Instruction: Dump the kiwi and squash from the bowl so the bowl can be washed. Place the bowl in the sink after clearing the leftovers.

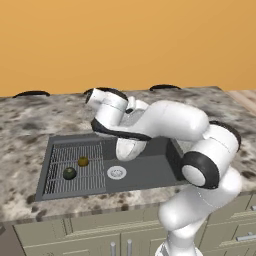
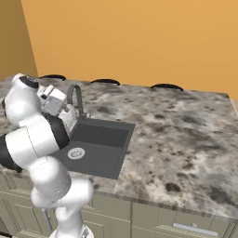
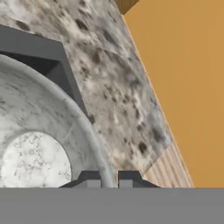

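Bowl (image 3: 39, 144) rim pinched in closed tool (image 3: 109, 178).

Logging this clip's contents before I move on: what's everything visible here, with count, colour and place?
kiwi: one, tan-olive, on the sink's ribbed grid.
squash: one, dark green, on the grid, nearer than the kiwi.
bowl: one, whitish-grey, its rim pinched in the end effector, over the sink.
sink: one, dark grey, set in the counter.
drain: one, silver, sink floor.
faucet: one, grey, behind the sink.
counter: one, speckled grey-brown stone.
wall: orange, behind the counter.
cabinets: grey-beige, below.
end effector: one, dark tips, shut on the bowl.
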